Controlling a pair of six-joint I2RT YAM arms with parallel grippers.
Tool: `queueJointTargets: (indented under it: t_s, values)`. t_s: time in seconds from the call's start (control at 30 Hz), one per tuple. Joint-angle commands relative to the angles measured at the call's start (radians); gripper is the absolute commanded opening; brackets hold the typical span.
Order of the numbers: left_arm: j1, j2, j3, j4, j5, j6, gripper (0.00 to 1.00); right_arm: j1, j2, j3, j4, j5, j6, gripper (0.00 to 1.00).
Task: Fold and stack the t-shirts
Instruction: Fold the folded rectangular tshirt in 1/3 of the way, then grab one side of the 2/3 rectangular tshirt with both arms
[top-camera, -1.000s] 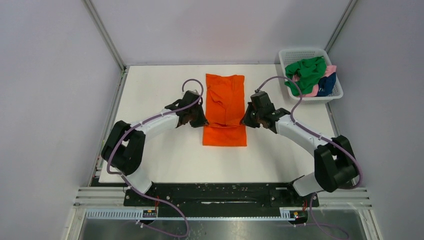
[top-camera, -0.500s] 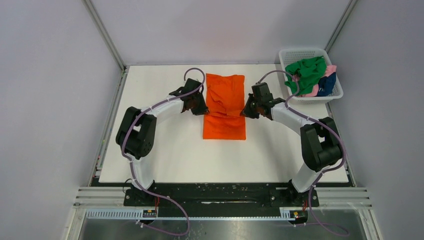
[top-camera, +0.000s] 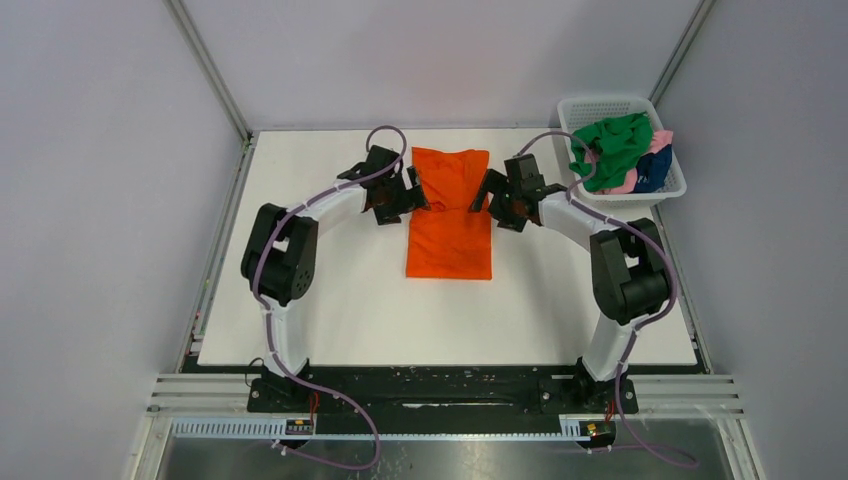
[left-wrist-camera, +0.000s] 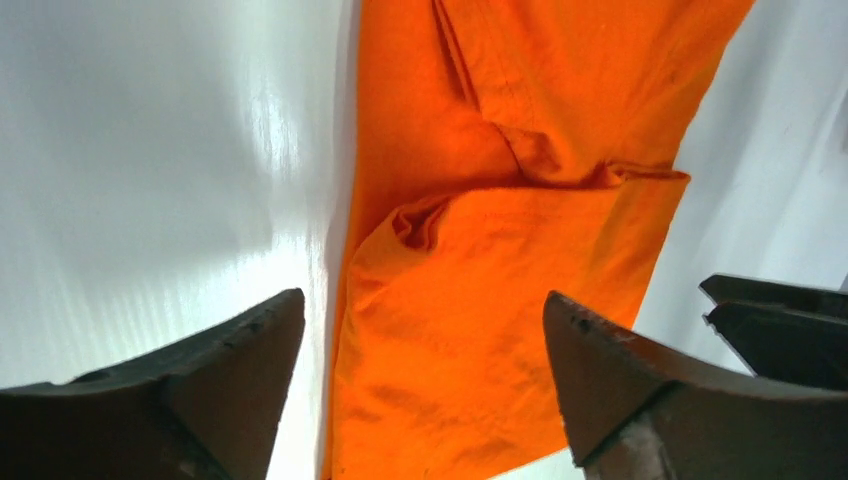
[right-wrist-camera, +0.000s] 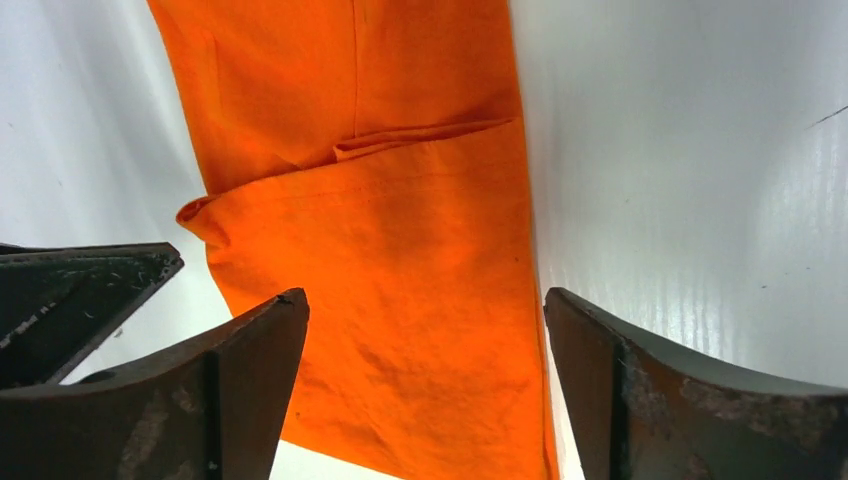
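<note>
The bright orange t-shirt (top-camera: 450, 240) lies folded into a long narrow strip on the white table (top-camera: 330, 290), its near part doubled over. My left gripper (top-camera: 414, 190) stands open at the shirt's left edge, and my right gripper (top-camera: 482, 192) stands open at its right edge. In the left wrist view the orange t-shirt (left-wrist-camera: 500, 250) lies flat below my open left gripper (left-wrist-camera: 422, 297), nothing held. The right wrist view shows the same orange t-shirt (right-wrist-camera: 400, 280) under my open right gripper (right-wrist-camera: 425, 294). A green t-shirt (top-camera: 612, 145), a pink one (top-camera: 662, 138) and a navy one (top-camera: 653, 168) lie crumpled in the basket.
A white mesh basket (top-camera: 600, 103) stands at the table's far right corner. Grey walls and metal posts close in the table on three sides. The arm bases sit along the near edge.
Both grippers moved toward the far end, drawing the shirt's cloth over itself, then opened and let go. The shirt now lies shorter at its near end.
</note>
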Motion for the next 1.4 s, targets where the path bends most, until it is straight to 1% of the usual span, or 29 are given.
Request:
queueJointTargets:
  t_s: [0.0, 0.03, 0.13, 0.2, 0.3, 0.43, 0.53, 0.6, 0.7, 0.8, 0.87, 0.93, 1.0, 1.07, 1.13, 1.37]
  values:
    - [0.012, -0.106, -0.029, 0.026, 0.045, 0.021, 0.97, -0.010, -0.100, -0.015, 0.015, 0.042, -0.037, 0.99]
    - [0.012, -0.146, -0.081, 0.051, 0.054, 0.019, 0.99, -0.010, -0.127, -0.050, 0.024, 0.040, -0.042, 0.99]
    - [0.011, -0.258, -0.240, 0.129, 0.093, 0.005, 0.99, -0.009, -0.215, -0.168, 0.031, 0.014, -0.053, 0.99]
    - [0.004, -0.323, -0.343, 0.161, 0.112, -0.014, 0.99, -0.008, -0.272, -0.253, 0.039, -0.031, -0.050, 1.00]
    - [-0.026, -0.406, -0.498, 0.204, 0.119, -0.043, 0.99, 0.005, -0.354, -0.372, 0.051, -0.073, -0.028, 0.99]
    - [-0.069, -0.461, -0.597, 0.217, 0.073, -0.069, 0.98, 0.018, -0.406, -0.460, 0.060, -0.078, 0.004, 0.98]
    - [-0.079, -0.448, -0.626, 0.217, 0.029, -0.094, 0.92, 0.028, -0.411, -0.493, 0.068, -0.076, 0.010, 0.96]
    - [-0.083, -0.418, -0.625, 0.220, 0.020, -0.102, 0.85, 0.031, -0.397, -0.501, 0.086, -0.084, 0.007, 0.93]
    - [-0.084, -0.368, -0.606, 0.218, 0.016, -0.104, 0.73, 0.032, -0.358, -0.488, 0.091, -0.084, 0.000, 0.89]
    - [-0.084, -0.321, -0.578, 0.207, 0.030, -0.103, 0.64, 0.034, -0.311, -0.479, 0.099, -0.099, -0.004, 0.82]
    - [-0.084, -0.301, -0.571, 0.206, 0.043, -0.103, 0.57, 0.036, -0.283, -0.478, 0.116, -0.132, -0.005, 0.75]
    - [-0.089, -0.291, -0.570, 0.206, 0.049, -0.100, 0.51, 0.038, -0.260, -0.478, 0.134, -0.163, 0.001, 0.70]
    - [-0.094, -0.284, -0.577, 0.203, 0.051, -0.098, 0.47, 0.044, -0.242, -0.483, 0.148, -0.174, 0.010, 0.66]
    - [-0.098, -0.278, -0.587, 0.202, 0.054, -0.100, 0.39, 0.049, -0.226, -0.487, 0.152, -0.176, 0.017, 0.61]
    - [-0.102, -0.277, -0.595, 0.203, 0.059, -0.101, 0.36, 0.053, -0.217, -0.492, 0.152, -0.183, 0.024, 0.57]
    - [-0.109, -0.272, -0.606, 0.191, 0.046, -0.101, 0.32, 0.067, -0.206, -0.496, 0.143, -0.171, 0.035, 0.48]
